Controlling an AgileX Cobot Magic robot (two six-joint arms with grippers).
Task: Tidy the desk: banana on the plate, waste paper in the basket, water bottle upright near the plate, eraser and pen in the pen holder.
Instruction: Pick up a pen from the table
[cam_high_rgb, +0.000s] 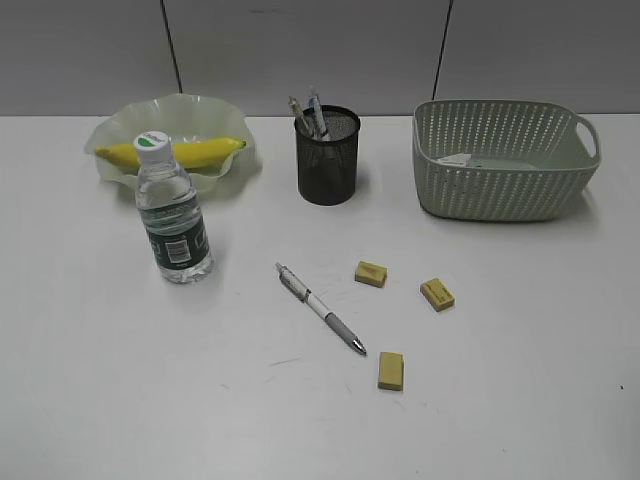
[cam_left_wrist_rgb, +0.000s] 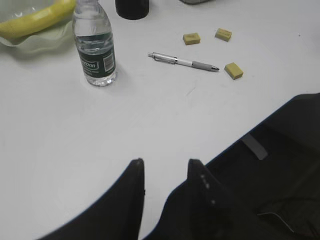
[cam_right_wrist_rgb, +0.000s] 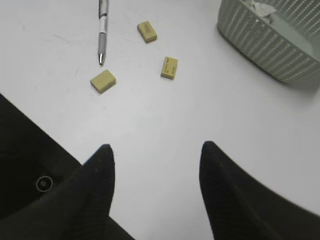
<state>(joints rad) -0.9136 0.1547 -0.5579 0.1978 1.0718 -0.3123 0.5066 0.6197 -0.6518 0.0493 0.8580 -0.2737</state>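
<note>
Tabletop (cam_high_rgb: 120, 400): one, white, carrying everything listed.

Basket (cam_high_rgb: 500, 185): one, sage green and perforated, sitting at the rear right; one scrap of waste paper (cam_high_rgb: 455, 160) is lying inside it.

Plate (cam_high_rgb: 110, 135): one, pale green with a ruffled rim, sitting at the rear left; one banana (cam_high_rgb: 175, 152) is lying across it.

Water bottle (cam_high_rgb: 172, 215): one, standing upright just in front of the plate; its dark green label is showing white lettering ending in "ton" in the left wrist view, the rest unreadable.

Pen holder (cam_high_rgb: 328, 157): one, black mesh, standing between plate and basket, holding a few pens whose count cannot be told.

Pen (cam_high_rgb: 320, 308): one, silver and white, lying loose on the tabletop mid-front.

Erasers: three, yellow, lying apart right of the pen (cam_high_rgb: 371, 274) (cam_high_rgb: 437, 294) (cam_high_rgb: 391, 370); print too small to read.

Left end effector (cam_left_wrist_rgb: 165, 167): standing narrowly parted, holding nothing, hovering well short of bottle and pen.

Right end effector (cam_right_wrist_rgb: 155, 152): standing wide, holding nothing, hovering near the erasers, all three lying beyond its tips.
</note>
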